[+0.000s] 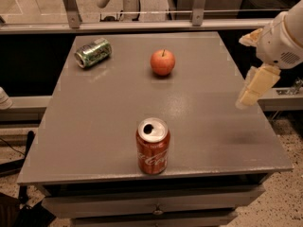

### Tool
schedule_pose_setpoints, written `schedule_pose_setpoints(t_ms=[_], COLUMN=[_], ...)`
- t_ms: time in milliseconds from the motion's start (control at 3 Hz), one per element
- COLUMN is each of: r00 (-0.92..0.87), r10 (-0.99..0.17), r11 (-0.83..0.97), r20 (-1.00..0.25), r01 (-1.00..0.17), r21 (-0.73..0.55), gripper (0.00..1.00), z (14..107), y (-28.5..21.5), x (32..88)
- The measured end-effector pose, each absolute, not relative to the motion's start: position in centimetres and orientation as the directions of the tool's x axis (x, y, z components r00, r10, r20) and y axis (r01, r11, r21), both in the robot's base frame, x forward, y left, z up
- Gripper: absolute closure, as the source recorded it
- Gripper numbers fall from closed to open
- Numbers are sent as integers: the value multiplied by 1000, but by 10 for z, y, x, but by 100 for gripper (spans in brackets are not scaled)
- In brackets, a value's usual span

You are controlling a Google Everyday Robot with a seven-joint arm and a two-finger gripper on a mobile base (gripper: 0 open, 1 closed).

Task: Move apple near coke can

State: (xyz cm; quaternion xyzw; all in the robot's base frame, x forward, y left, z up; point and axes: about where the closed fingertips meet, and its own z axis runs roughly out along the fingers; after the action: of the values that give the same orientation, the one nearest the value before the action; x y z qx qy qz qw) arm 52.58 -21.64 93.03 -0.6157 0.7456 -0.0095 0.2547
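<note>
Since apple point(163, 62) lies well apart from coke can point(153, 146), task not begun; end effector point(253, 86) at R edge, prob. empty, fully open.

White Coca-Cola script shows on the red coke can point(153, 150), upright near the front edge of the surface point(94, 126). The green can's point(93, 53) print can't be read. The tool point(253, 86) hangs over the right edge.

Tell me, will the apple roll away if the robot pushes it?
Probably a little: the apple is round and sits on a smooth table, so a push could send it wobbling off. Its skin looks shiny, so it may slip when squeezed. The hand hangs beside the table's edge, not touching it.
</note>
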Motion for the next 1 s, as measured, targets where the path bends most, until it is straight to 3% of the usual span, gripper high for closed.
schedule_pose_setpoints(t_ms=[333,1000], r00=[-66,-92], r10=[-881,-699], r11=[258,369], r20=[-469,-710], r01=[-897,-896], r21=[-359,-247], gripper=[0,0], z=[922,908], y=[-200,-141], x=[580,649])
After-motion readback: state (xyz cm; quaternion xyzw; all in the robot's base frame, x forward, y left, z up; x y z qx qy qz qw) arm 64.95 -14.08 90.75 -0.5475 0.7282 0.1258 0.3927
